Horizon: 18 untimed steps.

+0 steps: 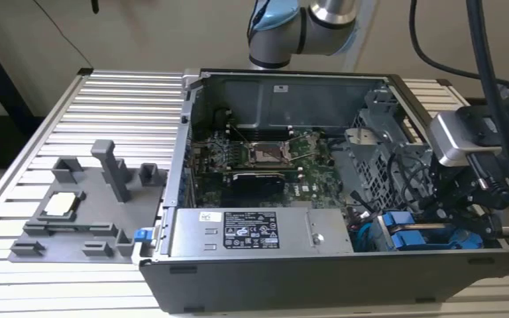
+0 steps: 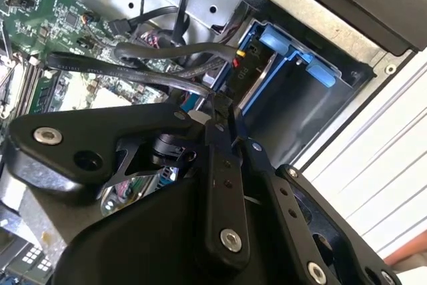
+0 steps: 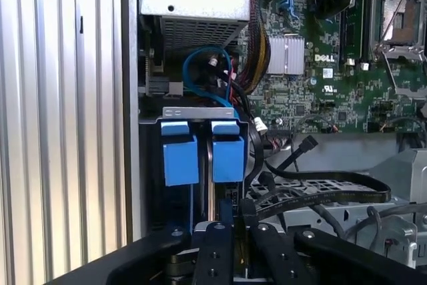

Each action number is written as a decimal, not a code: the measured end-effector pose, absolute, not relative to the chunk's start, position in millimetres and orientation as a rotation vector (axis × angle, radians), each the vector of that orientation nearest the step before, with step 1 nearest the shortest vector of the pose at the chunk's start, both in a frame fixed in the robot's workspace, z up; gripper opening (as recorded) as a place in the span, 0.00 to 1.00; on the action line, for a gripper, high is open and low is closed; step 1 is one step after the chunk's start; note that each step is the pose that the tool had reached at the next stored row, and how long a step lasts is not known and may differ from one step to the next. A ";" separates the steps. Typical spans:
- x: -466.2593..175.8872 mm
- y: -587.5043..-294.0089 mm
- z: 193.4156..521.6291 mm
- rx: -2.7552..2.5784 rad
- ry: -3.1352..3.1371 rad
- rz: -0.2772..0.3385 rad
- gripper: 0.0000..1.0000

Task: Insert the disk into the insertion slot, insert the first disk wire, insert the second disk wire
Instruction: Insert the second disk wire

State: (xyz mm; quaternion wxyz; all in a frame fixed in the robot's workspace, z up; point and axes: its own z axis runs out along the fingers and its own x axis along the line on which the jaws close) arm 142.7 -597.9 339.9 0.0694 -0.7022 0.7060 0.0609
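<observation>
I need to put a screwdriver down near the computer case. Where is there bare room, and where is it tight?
Free: the ribbed metal table between the grey fixture tray and the table's far edge. Crowded: the case corner by the blue drive carriers, where the gripper and black cables sit close together.

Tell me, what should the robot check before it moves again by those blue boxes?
1. Computer case open on top: ok.
2. Carriers seated: ok. Two blue carrier ends sit side by side in the drive cage.
3. Pincer lined up: ok. It hangs close to the blue carrier ends.
4. Room around the pincer: not ok. Loose black cables lie right beside it and might snag.
5. Wires plugged into the disk: cannot tell, as its connector end is hidden.
</observation>
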 end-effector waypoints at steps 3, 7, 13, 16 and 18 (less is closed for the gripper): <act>143.9 -597.8 339.1 -2.111 2.122 0.188 0.16; 144.5 -597.8 338.4 -2.107 2.119 0.195 0.16; 144.7 -597.8 334.5 -2.105 2.121 0.194 0.16; 144.7 -597.9 334.3 -2.105 2.121 0.194 0.16; 144.7 -597.8 334.1 -2.104 2.121 0.195 0.16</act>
